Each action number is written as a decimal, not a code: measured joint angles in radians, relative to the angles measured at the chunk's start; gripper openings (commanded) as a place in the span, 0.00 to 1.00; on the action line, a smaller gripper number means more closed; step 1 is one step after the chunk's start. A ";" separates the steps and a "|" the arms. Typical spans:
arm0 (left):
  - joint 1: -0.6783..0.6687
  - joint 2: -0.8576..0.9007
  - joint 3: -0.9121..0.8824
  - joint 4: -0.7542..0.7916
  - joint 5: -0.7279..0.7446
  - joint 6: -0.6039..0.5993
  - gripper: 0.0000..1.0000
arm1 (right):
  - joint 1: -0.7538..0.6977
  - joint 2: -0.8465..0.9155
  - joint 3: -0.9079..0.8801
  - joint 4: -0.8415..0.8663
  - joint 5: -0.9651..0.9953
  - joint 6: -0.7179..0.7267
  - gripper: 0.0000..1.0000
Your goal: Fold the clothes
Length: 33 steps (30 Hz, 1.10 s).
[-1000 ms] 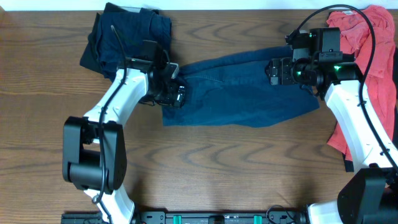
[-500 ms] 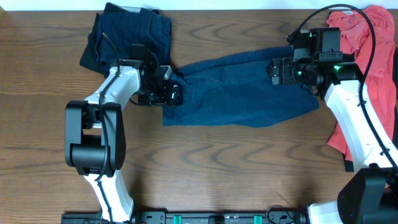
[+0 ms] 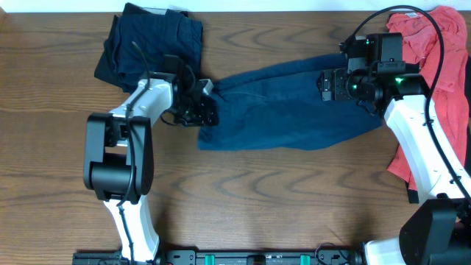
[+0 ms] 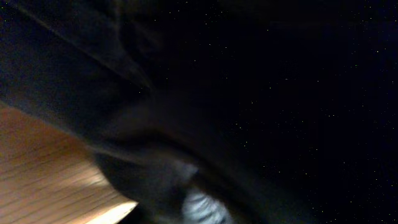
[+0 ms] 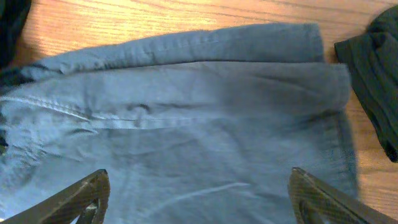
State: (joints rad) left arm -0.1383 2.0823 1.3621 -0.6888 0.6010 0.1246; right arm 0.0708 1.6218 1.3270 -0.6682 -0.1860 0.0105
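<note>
Navy shorts (image 3: 287, 110) lying unfolded between a seemingly folded navy pile (image 3: 151, 44) and a waiting coral garment (image 3: 441, 88), right fingers (image 5: 87, 196) gaping over them, left fingers (image 3: 207, 112) at their edge, grip impossible to tell.

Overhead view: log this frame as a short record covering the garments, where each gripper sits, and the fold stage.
centre garment: wide blue fabric shorts, laid out lengthwise on the wooden table
top left: dark navy folded fabric pile
right edge: crumpled coral-red garment, partly under the right arm
left gripper: at the shorts' left end, fabric bunched there; grip unclear, wrist view filled with dark cloth
right gripper: open, over the shorts' upper right part
fold stage: shorts stretched out between both grippers
</note>
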 measured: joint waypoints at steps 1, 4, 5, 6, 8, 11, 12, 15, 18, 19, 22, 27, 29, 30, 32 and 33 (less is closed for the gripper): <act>-0.004 0.002 0.000 -0.003 0.000 0.003 0.06 | 0.000 0.000 0.000 0.000 0.000 0.002 0.82; -0.014 0.003 0.000 -0.034 0.003 0.000 0.06 | -0.008 0.000 0.000 0.000 -0.008 0.023 0.75; -0.014 0.003 0.000 -0.048 0.004 -0.001 0.06 | -0.010 0.001 0.000 0.000 -0.010 0.024 0.72; -0.014 0.003 0.000 -0.066 0.006 -0.001 0.06 | -0.018 0.002 0.000 -0.001 -0.022 0.029 0.66; -0.014 -0.003 0.000 -0.096 0.005 -0.002 0.06 | -0.042 0.011 0.000 -0.002 -0.048 0.036 0.41; -0.014 -0.051 0.000 -0.118 -0.010 -0.009 0.06 | -0.083 0.052 0.000 0.000 -0.112 0.042 0.01; -0.014 -0.079 0.000 -0.119 -0.017 -0.012 0.06 | -0.092 0.067 0.000 0.000 -0.130 0.043 0.01; -0.014 -0.189 0.000 -0.121 -0.051 -0.016 0.06 | -0.101 0.141 0.000 0.013 -0.177 0.049 0.01; -0.014 -0.274 0.000 -0.149 -0.089 -0.016 0.06 | -0.090 0.206 0.000 0.046 -0.200 0.050 0.01; -0.014 -0.293 0.000 -0.167 -0.108 -0.016 0.06 | -0.085 0.229 0.000 0.066 -0.204 0.050 0.01; -0.014 -0.301 0.000 -0.220 -0.159 -0.014 0.06 | -0.076 0.291 0.000 0.135 -0.214 0.054 0.01; -0.014 -0.297 0.000 -0.264 -0.239 -0.011 0.06 | -0.076 0.340 0.000 0.223 -0.219 0.055 0.02; -0.015 -0.297 0.000 -0.304 -0.304 -0.011 0.06 | -0.076 0.341 0.000 0.250 -0.218 0.035 0.02; -0.015 -0.297 0.000 -0.320 -0.335 -0.011 0.06 | -0.076 0.341 0.000 0.257 -0.217 0.027 0.02; -0.014 -0.297 0.000 -0.341 -0.397 -0.011 0.06 | -0.076 0.341 0.000 0.274 -0.201 0.009 0.02; -0.014 -0.297 0.000 -0.344 -0.418 -0.011 0.06 | -0.076 0.342 0.000 0.283 -0.188 -0.002 0.01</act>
State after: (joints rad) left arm -0.1520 1.7855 1.3621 -1.0328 0.1833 0.1139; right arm -0.0051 1.9636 1.3266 -0.3851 -0.3740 0.0086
